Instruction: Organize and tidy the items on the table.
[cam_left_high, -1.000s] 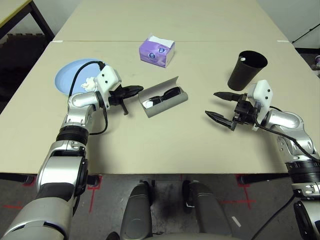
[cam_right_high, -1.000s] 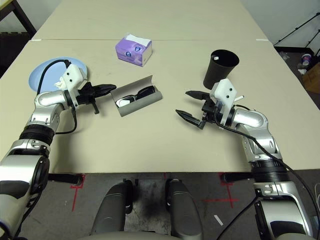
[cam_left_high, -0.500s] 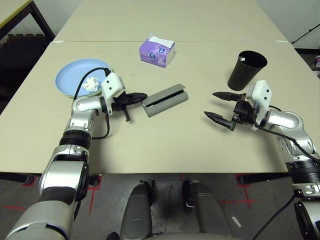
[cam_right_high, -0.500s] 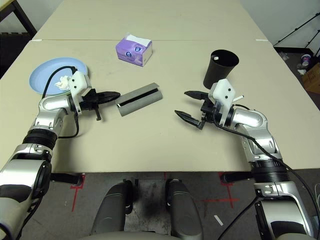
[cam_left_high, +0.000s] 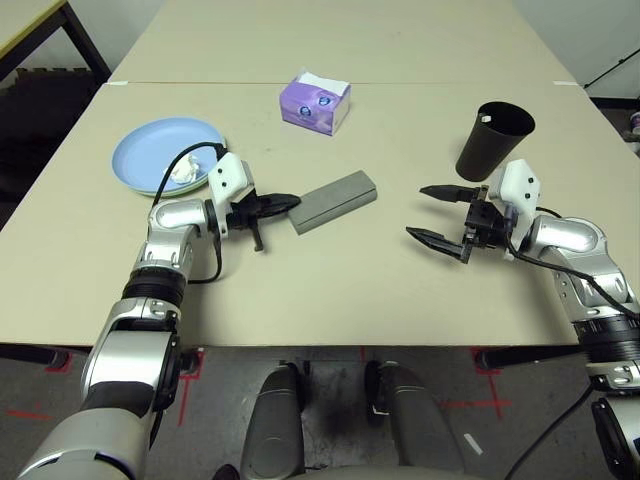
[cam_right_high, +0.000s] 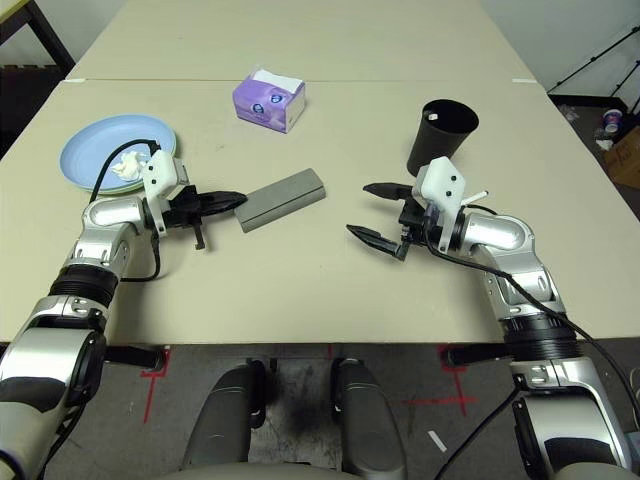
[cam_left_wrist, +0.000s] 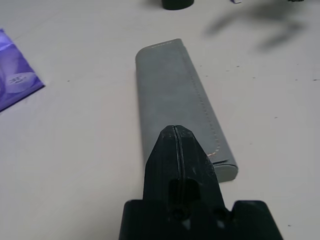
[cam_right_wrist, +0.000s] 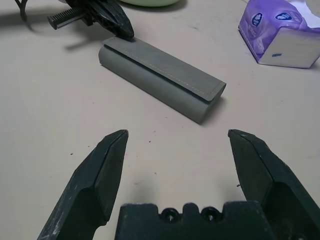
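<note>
Glasses case (cam_left_high: 334, 200): lid down, mid-table (cam_left_high: 330, 290), contents hidden; a second ago it stood open with black sunglasses inside.
Blue plate (cam_left_high: 152, 153): holds crumpled tissue (cam_left_high: 183, 171); green rim beneath.
Black cup (cam_left_high: 493, 139): upright, inside unseen.
Left gripper (cam_left_high: 287, 201): fingers clenched, tip at the case's near end.
Right gripper (cam_left_high: 432, 212): fingers released, empty.

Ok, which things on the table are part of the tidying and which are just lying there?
Part of the job:
- grey glasses case, flap down, left gripper shut at its end
- blue plate with crumpled tissue
- black cup, upright
- right gripper, open, holding nothing

Just lying about:
- purple tissue box
</note>
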